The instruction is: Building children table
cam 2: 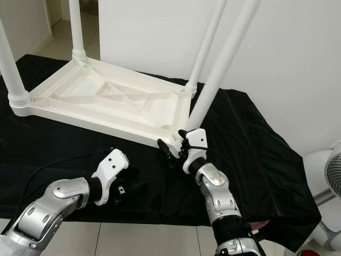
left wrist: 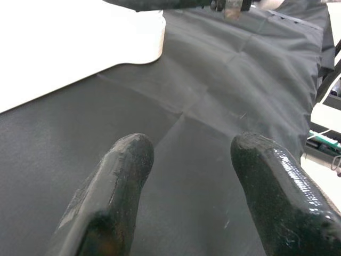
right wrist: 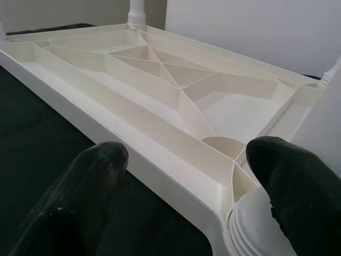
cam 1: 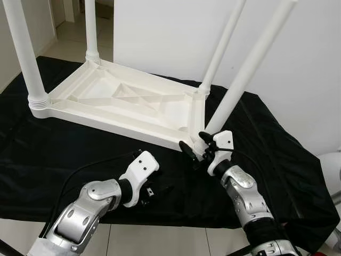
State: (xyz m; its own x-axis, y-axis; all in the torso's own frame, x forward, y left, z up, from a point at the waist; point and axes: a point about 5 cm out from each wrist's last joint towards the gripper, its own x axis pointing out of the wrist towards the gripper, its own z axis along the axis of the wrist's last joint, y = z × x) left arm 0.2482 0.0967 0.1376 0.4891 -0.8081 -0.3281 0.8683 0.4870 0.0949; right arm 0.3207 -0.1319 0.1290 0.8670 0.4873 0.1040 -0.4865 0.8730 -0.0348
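- The right gripper (cam 1: 198, 145) reaches forward and up from a bent silver arm to the near corner of the upturned table top (cam 1: 114, 98); its 2 black fingers (right wrist: 290, 200) stand wide apart, 1 on each side of the threaded base of the near leg (cam 1: 250, 69), which leans away to the right, and I cannot tell whether they press it
- The left gripper (cam 1: 160, 191) lies low over the black cloth (cam 1: 42, 154), just short of the table's near edge, fingers (left wrist: 114, 194) parted and holding nothing
- The table top is white moulded plastic, ribbed underneath with diagonal braces; it rests face down on the cloth ahead of both grippers
- 3 other round white legs (cam 1: 24, 56) stand upright in the remaining corners, each with a ringed collar at its foot
- A black cable (cam 1: 88, 169) runs across the cloth beside the left arm
- A white wall (cam 1: 176, 32) rises behind the table; a white fan (cam 2: 333, 176) stands off to the right of the right arm
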